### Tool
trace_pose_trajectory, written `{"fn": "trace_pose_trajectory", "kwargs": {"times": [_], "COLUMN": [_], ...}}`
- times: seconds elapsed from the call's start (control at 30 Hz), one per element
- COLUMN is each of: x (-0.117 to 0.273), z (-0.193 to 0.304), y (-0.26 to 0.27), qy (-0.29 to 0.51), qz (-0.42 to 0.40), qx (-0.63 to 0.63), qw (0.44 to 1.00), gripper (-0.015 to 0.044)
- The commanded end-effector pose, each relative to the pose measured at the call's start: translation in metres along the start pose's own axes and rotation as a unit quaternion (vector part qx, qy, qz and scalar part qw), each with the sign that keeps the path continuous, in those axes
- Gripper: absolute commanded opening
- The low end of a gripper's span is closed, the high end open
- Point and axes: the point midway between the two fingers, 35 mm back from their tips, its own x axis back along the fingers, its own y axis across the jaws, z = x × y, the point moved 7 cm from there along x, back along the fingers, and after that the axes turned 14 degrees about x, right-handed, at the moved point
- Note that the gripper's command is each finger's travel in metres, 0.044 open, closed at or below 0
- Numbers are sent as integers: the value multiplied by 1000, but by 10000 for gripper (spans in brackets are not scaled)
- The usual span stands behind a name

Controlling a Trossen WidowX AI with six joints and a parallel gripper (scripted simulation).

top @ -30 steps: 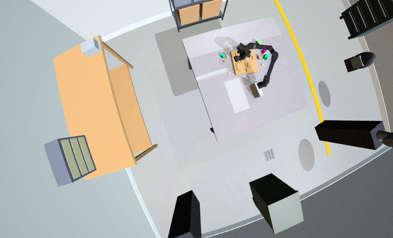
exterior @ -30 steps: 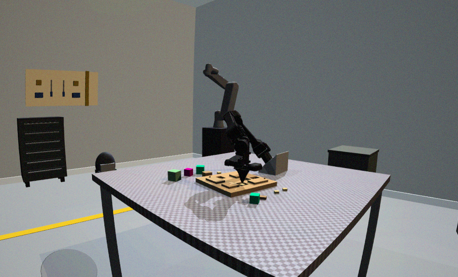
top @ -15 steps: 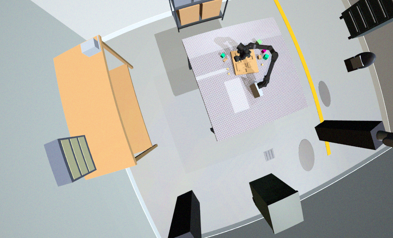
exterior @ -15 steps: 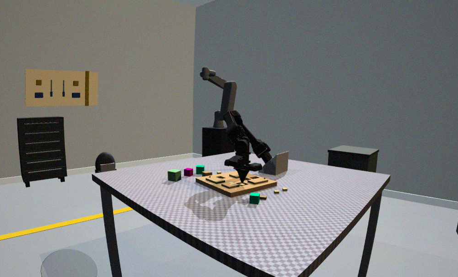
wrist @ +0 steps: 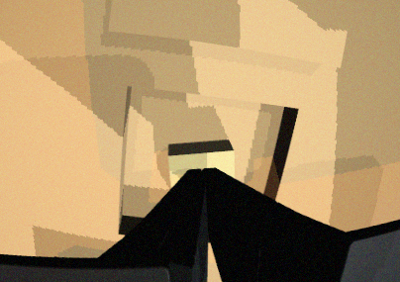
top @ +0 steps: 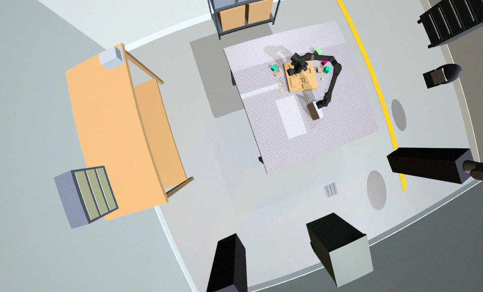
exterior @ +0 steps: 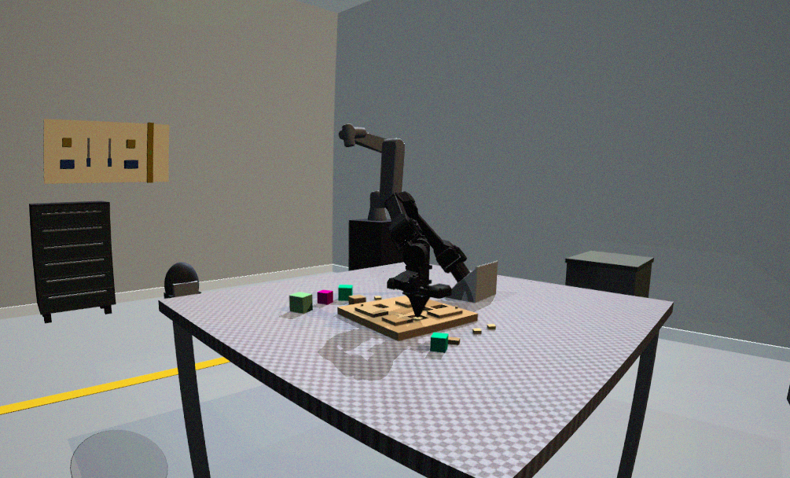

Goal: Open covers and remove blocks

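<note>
The tan puzzle board (top: 297, 89) (exterior: 369, 322) carries several cover plates; a front cover (exterior: 396, 319) and a right cover (exterior: 445, 310) lie beside the gripper. My gripper (exterior: 417, 315) (wrist: 202, 182) is shut and empty, tips low over the board. A small pale-yellow topped piece (wrist: 220, 158) stands just past the tips, between dark edges. A light green block (top: 317, 51) (exterior: 300, 302), a magenta block (top: 324, 63) (exterior: 325, 296) and two teal blocks (top: 327, 69) (exterior: 345, 292) (top: 274, 67) (exterior: 439, 342) rest on the table clear of the board. The arm hides part of the board from above.
Tan pieces (top: 319, 69) (exterior: 357, 299) (top: 276, 73) (exterior: 453, 340) and small yellow pieces (top: 279, 84) (exterior: 476, 330) (top: 280, 90) (exterior: 490, 326) lie around the board. An upright panel (exterior: 484, 281) stands by the arm's base. The checkered table (top: 344, 119) (exterior: 505, 403) bears them.
</note>
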Motion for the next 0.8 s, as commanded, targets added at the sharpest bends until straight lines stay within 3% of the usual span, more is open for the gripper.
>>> {"fn": "trace_pose_trajectory", "kwargs": {"times": [0.0, 0.77], "x": [-1, -3], "z": [1, 0], "y": [0, 0], "qy": [1, 0], "qz": [0, 0], "qx": [4, 4], "qw": [1000, 1000], "gripper": [0, 0]}}
